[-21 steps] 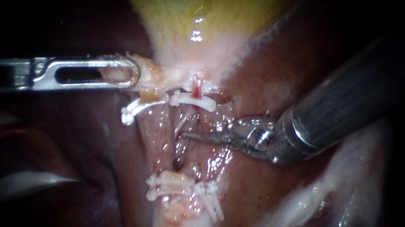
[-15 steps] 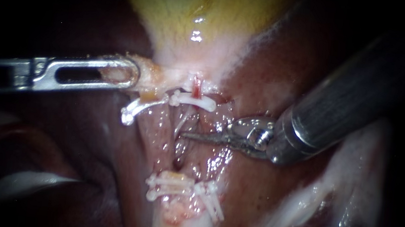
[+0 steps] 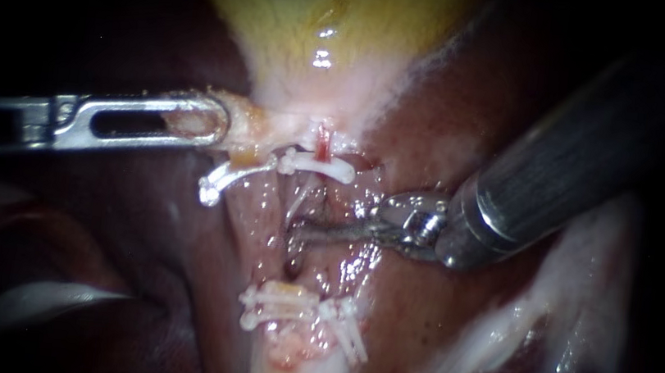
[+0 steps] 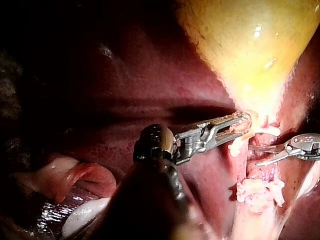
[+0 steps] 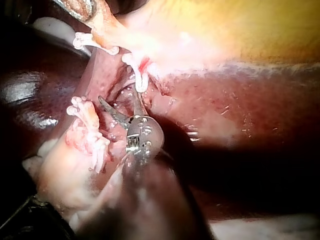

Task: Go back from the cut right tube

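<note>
Over the liver, the left instrument held its pincer clamped on the neck of the gallbladder. The right instrument had its pincer open at the cut right tube, between the upper clip and the lower clips.

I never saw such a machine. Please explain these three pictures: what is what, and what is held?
It is a surgical robot with two thin metal instruments. One picture comes from the endoscope camera; the other two come from cameras on each arm. The yellow-green sac is the gallbladder, beside the dark red liver. White plastic clips sit on the pink tubes. The left instrument, with slotted silver jaws, grips the gallbladder's pale neck. The right instrument has thin blades, open, holding nothing.
</note>
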Motion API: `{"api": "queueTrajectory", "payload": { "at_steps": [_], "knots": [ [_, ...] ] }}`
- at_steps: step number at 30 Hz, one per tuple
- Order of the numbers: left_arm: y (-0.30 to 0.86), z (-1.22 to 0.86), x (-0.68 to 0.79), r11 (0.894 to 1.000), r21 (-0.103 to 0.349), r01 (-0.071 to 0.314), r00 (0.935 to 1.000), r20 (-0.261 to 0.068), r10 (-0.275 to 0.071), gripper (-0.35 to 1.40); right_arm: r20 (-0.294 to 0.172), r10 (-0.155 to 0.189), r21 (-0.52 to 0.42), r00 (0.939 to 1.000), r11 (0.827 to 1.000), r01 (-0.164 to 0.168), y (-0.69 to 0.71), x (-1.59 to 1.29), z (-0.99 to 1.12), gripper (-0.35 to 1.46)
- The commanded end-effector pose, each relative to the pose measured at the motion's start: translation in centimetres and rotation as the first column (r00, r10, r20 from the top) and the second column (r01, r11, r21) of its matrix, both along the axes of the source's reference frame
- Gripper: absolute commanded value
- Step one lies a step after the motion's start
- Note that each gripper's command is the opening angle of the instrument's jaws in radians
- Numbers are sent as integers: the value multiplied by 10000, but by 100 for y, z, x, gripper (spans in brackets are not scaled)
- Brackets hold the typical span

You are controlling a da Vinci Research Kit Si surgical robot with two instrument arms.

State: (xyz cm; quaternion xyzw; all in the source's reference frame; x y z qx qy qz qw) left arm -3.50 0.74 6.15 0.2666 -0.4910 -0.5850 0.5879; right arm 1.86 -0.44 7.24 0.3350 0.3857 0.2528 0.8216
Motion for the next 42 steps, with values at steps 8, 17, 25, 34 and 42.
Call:
{"api": "queueTrajectory", "payload": {
  "at_steps": [8, 17, 25, 34, 42],
  "knots": [
    [0, 0, 0, 10000, 0, 0, 10000, -2, 0, -35, -44, 61, -70, 10000, 10000, -62, -6, 5, 3, 138],
    [0, 0, 0, 10000, -2, 0, 10000, -2, 0, -35, -544, -834, -1837, 9950, 9803, 721, -9, 4, -5, 143],
    [0, 0, 1, 10000, -2, -3, 10000, 0, 3, -35, -780, -1372, -3619, 9875, 9268, 1002, -1, -10, -26, 143],
    [-1, 1, 1, 10000, -5, -3, 10000, -1, 3, -35, -574, -1300, -4128, 9898, 9059, 950, 8, -52, -47, 143],
    [-1, 1, 1, 10000, -5, -5, 10000, 1, 5, -35, -495, -1100, -4297, 9927, 8996, 782, 22, -90, -68, 143]
  ]
}}
